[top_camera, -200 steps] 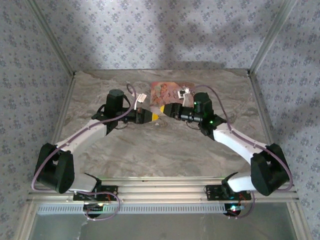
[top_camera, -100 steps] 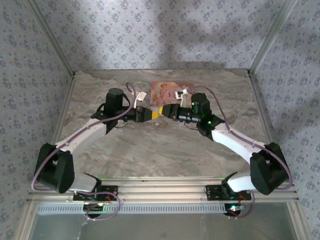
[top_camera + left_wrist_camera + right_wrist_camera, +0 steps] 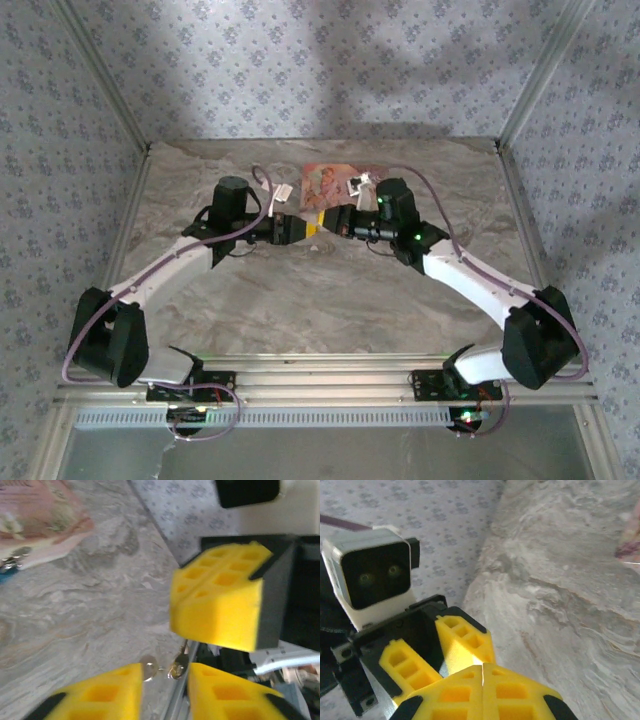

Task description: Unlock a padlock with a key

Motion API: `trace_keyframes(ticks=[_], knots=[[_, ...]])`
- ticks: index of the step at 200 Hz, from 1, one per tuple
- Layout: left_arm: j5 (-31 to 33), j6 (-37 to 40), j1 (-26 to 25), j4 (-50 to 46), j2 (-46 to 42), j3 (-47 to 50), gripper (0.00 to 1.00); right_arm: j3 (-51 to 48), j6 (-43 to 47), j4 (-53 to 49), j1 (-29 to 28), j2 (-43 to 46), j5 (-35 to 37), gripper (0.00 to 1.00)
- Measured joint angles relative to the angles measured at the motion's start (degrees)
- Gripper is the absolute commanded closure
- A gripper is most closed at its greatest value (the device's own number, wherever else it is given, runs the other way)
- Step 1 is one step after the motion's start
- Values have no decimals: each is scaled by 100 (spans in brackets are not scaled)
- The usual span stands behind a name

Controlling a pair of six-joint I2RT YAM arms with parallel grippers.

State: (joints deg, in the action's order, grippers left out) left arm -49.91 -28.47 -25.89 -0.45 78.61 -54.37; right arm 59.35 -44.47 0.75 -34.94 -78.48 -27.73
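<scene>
Right gripper point(image 3: 335, 222) meets left gripper point(image 3: 308, 229).
Right fingers point(image 3: 515, 695) pressed together; left narrowly apart, silvery bits point(image 3: 149, 668) between.

The left tool point(image 3: 300, 229) and the right tool point(image 3: 338, 222) stand tip to tip, so each blocks the other's way forward. A small key ring point(image 3: 160, 668) hangs in the gap between the left tool's parted pads point(image 3: 107, 695). Just behind both tools a flat pink packet point(image 3: 325, 182) lies on the bench point(image 3: 300, 300). Beyond the packet, the back wall point(image 3: 320, 70) closes the far side. On the near side of the tools the bench is open.
</scene>
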Motion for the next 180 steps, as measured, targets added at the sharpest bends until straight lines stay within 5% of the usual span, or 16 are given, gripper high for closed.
trace_keyframes(ticks=[36,72,115,180], knots=[[1202,546,-59,-422,-463,0,55,1727,767,-2404,-595,-33,2022,100],[2317,1172,-533,63,-929,234,54,2009,942,-3613,-743,-39,3257,100],[2702,1906,-1023,1399,-1134,1189,53,1974,938,-4004,-743,-4,3565,100],[2959,3228,-1952,2448,-678,1152,54,1526,393,-3989,-695,525,3526,100]])
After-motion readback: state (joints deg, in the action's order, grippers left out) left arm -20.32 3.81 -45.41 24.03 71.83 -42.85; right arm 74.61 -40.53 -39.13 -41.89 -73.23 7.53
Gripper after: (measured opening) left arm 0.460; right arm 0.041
